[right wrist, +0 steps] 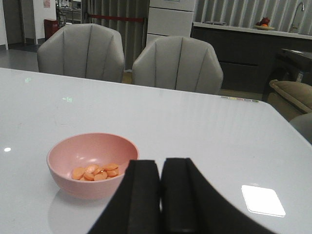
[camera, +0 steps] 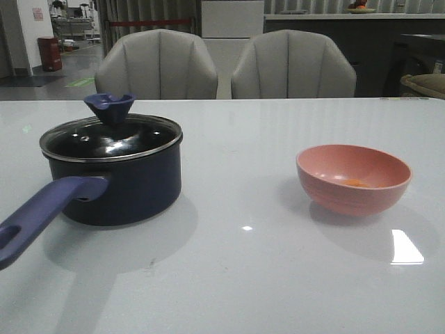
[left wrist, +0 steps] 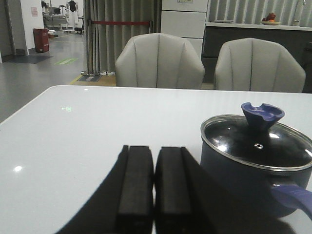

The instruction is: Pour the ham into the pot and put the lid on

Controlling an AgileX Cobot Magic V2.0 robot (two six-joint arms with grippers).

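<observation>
Left tool (left wrist: 154, 187) and right tool (right wrist: 162, 195) both clenched on nothing, hovering at near bench (camera: 243, 278) edge. Nothing begun: lid (camera: 111, 139) sits on pot (camera: 122, 184) at left; ham (right wrist: 96, 172) lies in pink bowl (camera: 353, 179) at right. Next, I judge: left tool opens and lifts the lid by its knob, clearing the pot for the pour.

Left end effector (left wrist: 154, 183) and right end effector (right wrist: 161, 195): each had black fingers pressed together, nothing between them, held level just above the table.
</observation>
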